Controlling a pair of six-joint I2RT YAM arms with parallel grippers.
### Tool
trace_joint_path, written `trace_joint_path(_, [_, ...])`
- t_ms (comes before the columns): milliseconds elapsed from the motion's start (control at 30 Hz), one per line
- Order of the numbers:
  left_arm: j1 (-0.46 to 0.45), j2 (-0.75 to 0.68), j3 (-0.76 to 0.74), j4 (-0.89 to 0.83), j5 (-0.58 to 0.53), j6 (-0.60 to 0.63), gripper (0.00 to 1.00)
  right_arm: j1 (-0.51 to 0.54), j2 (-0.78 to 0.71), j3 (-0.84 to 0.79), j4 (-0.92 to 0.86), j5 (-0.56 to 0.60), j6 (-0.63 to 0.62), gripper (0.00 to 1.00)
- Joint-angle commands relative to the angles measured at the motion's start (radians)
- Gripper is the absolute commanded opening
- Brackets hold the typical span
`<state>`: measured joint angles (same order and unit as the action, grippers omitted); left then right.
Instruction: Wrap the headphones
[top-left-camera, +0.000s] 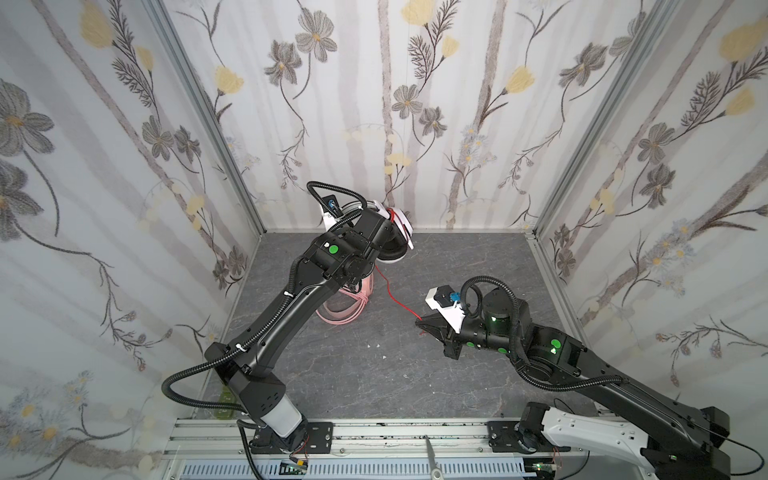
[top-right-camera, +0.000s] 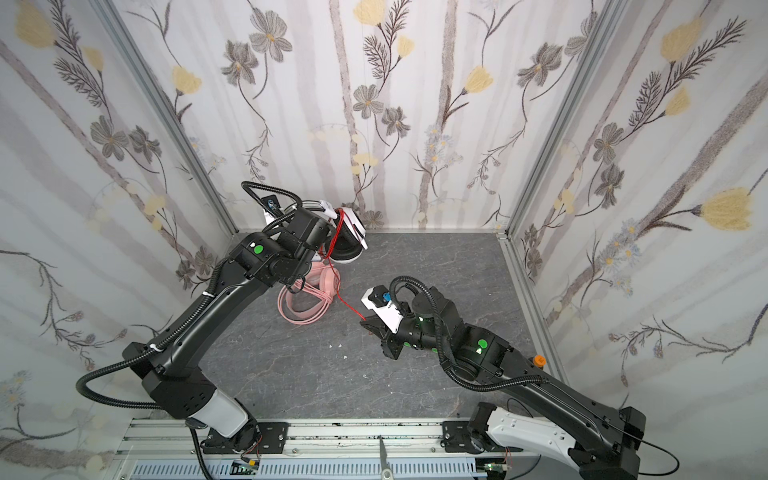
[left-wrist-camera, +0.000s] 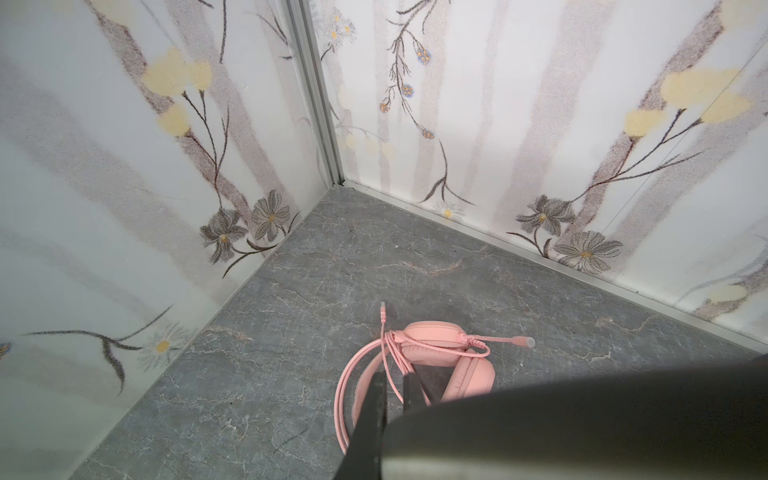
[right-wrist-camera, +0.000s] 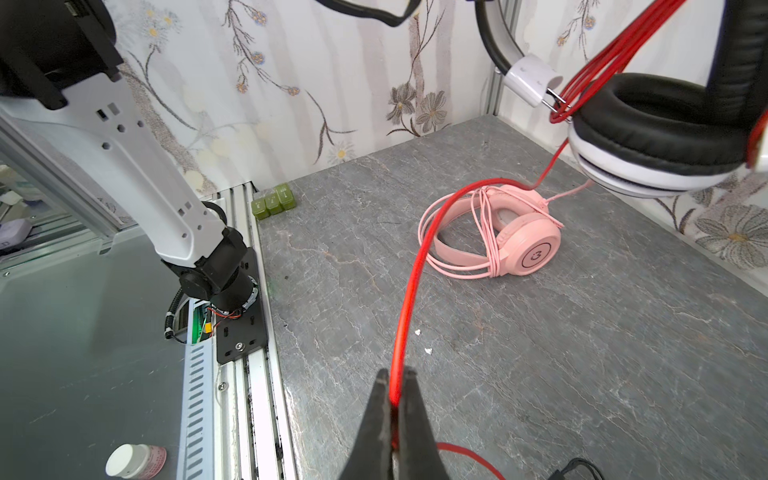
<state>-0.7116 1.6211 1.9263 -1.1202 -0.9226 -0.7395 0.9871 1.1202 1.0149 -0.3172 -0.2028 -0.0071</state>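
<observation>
The white-and-black headphones (top-left-camera: 397, 243) (top-right-camera: 349, 245) (right-wrist-camera: 648, 137) hang in the air near the back wall. My left gripper (left-wrist-camera: 392, 378) is shut on them, and a dark blurred part of them (left-wrist-camera: 582, 428) fills that wrist view's near corner. Their thin red cord (top-left-camera: 390, 295) (top-right-camera: 347, 305) (right-wrist-camera: 409, 282) loops round the band, then runs down to my right gripper (top-left-camera: 419, 322) (top-right-camera: 365, 322) (right-wrist-camera: 395, 386), which is shut on it well above the table. The pink headphones (top-left-camera: 345, 309) (top-right-camera: 307, 301) (left-wrist-camera: 436, 353) (right-wrist-camera: 498, 232) lie on the table below, with their cord coiled round them.
The grey marble table (top-left-camera: 374, 374) is walled on three sides by flowered panels. Green blocks (right-wrist-camera: 274, 203) sit at the front left corner by the left arm's base. Scissors (top-left-camera: 430, 453) lie on the front rail. A white bottle (right-wrist-camera: 133, 459) stands off the table.
</observation>
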Motion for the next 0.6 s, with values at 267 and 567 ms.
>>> trace_joint_path(267, [-0.029, 0.083, 0.045, -0.104, -0.152, -0.061, 0.0, 0.024, -0.043, 0.109, -0.06, 0.11, -0.069, 0.0])
trace_joint_path(567, [-0.053, 0.058, -0.044, -0.066, -0.131, 0.091, 0.0, 0.021, -0.053, 0.205, -0.171, 0.451, -0.116, 0.0])
